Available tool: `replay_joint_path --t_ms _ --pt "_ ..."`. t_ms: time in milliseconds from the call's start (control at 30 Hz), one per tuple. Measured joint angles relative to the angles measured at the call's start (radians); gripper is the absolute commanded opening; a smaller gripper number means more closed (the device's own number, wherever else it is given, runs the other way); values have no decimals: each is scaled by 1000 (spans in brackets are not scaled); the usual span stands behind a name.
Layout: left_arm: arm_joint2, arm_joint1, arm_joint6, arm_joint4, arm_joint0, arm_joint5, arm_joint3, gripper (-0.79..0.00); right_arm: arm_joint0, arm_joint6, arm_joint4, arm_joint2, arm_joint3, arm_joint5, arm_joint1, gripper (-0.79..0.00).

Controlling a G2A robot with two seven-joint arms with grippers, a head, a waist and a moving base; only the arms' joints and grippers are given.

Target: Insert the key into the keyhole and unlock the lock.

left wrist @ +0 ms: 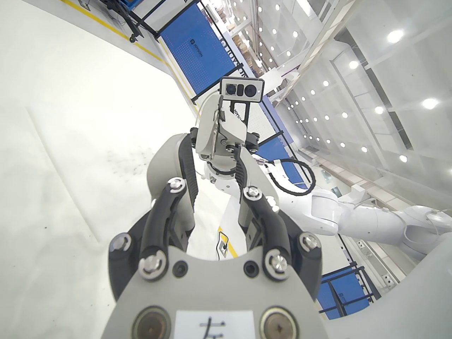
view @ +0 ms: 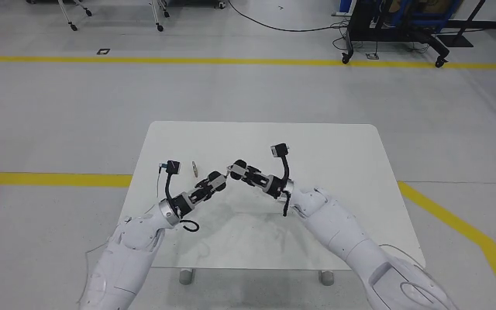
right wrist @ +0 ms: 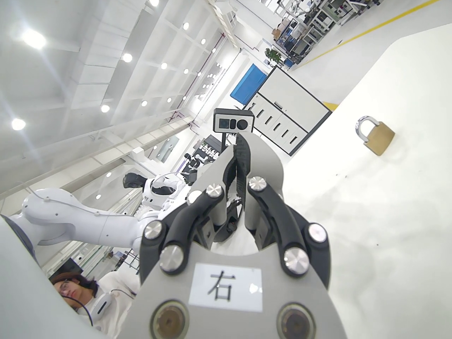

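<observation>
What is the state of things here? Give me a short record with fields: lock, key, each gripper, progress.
lock: padlock standing upright on the table, shackle closed, nothing touching it
key: flat metal piece, apparently the key, clamped in the right gripper
right gripper: shut on the key, tip to tip with the left gripper
left gripper: open, fingers on either side of the right gripper's tip
progress: key not yet in the padlock, which stands apart from both grippers
</observation>
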Motion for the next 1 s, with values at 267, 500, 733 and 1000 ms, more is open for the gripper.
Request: replay_joint_path --t_ms 267,500,733,1000 --pt "20 1 1 14 -14 17 15 -566 2 66 31 -6 11 15 -10 -785" --pt "24 3 9 17 -16 20 18 -785 9 69 17 -9 32 18 -20 -785" --pt "25 6 16 20 -15 26 17 -785 15 50 -11 -2 51 10 -27 -785" --pt "19 10 36 32 -16 31 22 -785 15 41 -29 11 59 -2 -30 0"
